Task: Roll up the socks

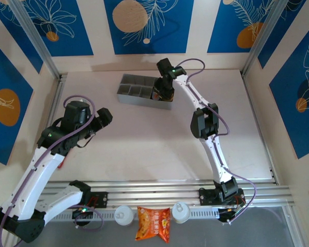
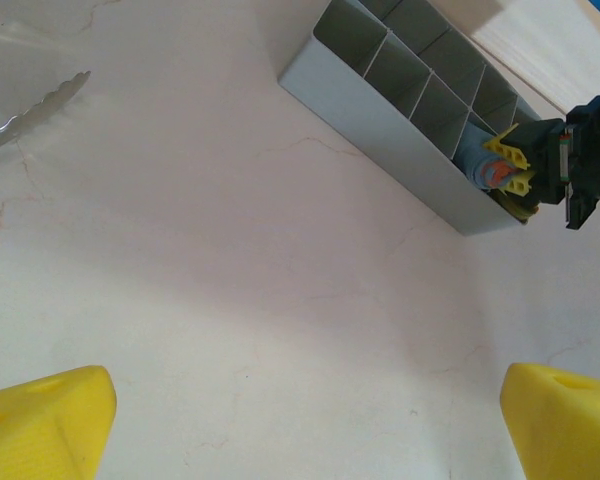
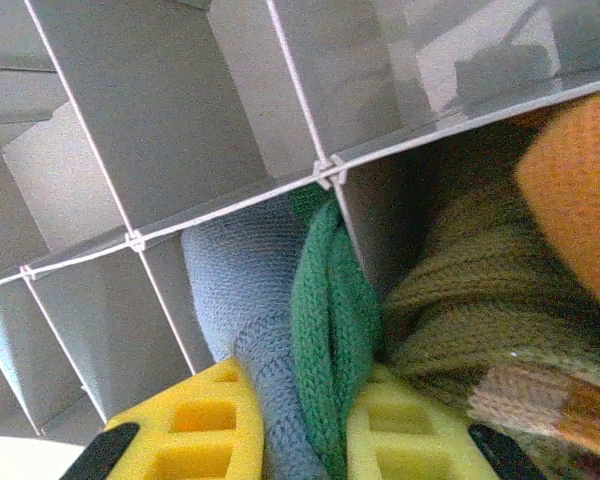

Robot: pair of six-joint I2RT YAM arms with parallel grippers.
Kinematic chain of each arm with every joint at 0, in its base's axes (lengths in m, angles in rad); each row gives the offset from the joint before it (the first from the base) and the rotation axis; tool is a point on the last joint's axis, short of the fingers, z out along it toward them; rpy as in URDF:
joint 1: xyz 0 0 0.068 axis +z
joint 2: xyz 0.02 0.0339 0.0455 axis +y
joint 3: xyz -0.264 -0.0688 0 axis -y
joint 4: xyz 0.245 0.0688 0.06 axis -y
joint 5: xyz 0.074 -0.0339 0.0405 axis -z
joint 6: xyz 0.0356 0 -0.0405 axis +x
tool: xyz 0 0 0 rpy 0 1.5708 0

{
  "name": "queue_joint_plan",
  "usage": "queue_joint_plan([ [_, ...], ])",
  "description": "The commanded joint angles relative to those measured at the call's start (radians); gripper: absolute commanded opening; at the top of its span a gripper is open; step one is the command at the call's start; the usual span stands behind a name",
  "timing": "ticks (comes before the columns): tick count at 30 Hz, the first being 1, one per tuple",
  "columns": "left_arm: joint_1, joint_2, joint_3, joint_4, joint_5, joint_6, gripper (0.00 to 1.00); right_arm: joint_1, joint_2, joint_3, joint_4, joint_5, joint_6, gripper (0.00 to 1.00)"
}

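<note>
- Overhead: the right gripper (image 1: 162, 94) dips into the right-hand end of the grey tray (image 1: 136, 101); what it carries is hard to make out from here. The left gripper (image 1: 98, 126) hangs with jaws spread wide, well to the left of the tray.
- Left wrist: at the tray's right end, the right gripper's yellow fingers (image 2: 508, 150) pinch the grey-blue sock (image 2: 477, 165) just inside the tray's wall.
- Right wrist: that sock, its green toe folded in, sits clamped between the pads against a tray divider (image 3: 160, 120). The olive-brown sock (image 3: 460, 290) lies in the compartment next door.
- Risk, as judged: on release the roll may spring loose. The knit could also cling to the pads and ride out of the tray, or the green fold could snag the divider.
</note>
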Motion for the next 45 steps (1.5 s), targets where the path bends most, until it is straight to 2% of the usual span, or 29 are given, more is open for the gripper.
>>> queue_joint_plan([
  [1, 0.002, -0.001, 0.018, -0.019, -0.006, 0.001, 0.97, -0.011, 0.056, -0.005, -0.035, -0.054, 0.004, 0.29],
  [7, 0.002, 0.0, 0.05, -0.007, -0.003, 0.015, 0.98, -0.006, -0.015, 0.023, -0.086, -0.049, -0.082, 0.61],
  [9, 0.002, -0.007, 0.057, 0.005, -0.001, 0.026, 0.99, -0.005, -0.072, -0.014, -0.071, -0.034, -0.111, 0.68],
  [12, 0.002, -0.027, 0.063, 0.013, -0.01, 0.031, 0.99, -0.006, -0.156, -0.096, -0.035, -0.016, -0.142, 0.69],
  [13, 0.002, -0.032, 0.063, 0.013, -0.014, 0.032, 0.99, -0.006, -0.178, -0.123, -0.027, -0.008, -0.153, 0.65],
  [15, 0.002, -0.04, 0.066, 0.009, -0.018, 0.031, 0.99, -0.003, -0.214, -0.176, 0.004, -0.01, -0.185, 0.47],
  [17, 0.002, -0.045, 0.066, 0.002, -0.018, 0.027, 0.99, 0.003, -0.239, -0.241, 0.063, -0.037, -0.214, 0.38],
  [19, 0.002, -0.051, 0.061, 0.002, -0.016, 0.021, 0.99, 0.007, -0.238, -0.275, 0.106, -0.088, -0.227, 0.22],
  [20, 0.003, -0.054, 0.061, 0.001, -0.016, 0.019, 0.99, 0.008, -0.228, -0.273, 0.11, -0.1, -0.225, 0.17],
  [24, 0.002, -0.062, 0.059, -0.002, -0.019, 0.013, 0.99, 0.007, -0.156, -0.225, 0.099, -0.113, -0.217, 0.09],
  [29, 0.002, -0.078, 0.062, -0.014, -0.025, 0.012, 0.99, -0.01, -0.07, -0.163, 0.145, -0.162, -0.217, 0.08],
  [32, 0.002, -0.093, 0.066, -0.027, -0.033, 0.014, 0.99, -0.023, -0.026, -0.113, 0.114, -0.156, -0.218, 0.08],
  [38, 0.002, -0.11, 0.081, -0.063, -0.045, 0.012, 1.0, -0.045, -0.046, -0.115, 0.108, -0.181, -0.245, 0.19],
  [42, 0.001, -0.115, 0.095, -0.096, -0.071, 0.006, 1.0, -0.024, -0.185, -0.156, 0.151, -0.133, -0.342, 0.39],
  [45, 0.004, -0.114, 0.11, -0.114, -0.09, 0.009, 1.0, 0.0, -0.387, -0.323, 0.265, -0.045, -0.424, 0.55],
])
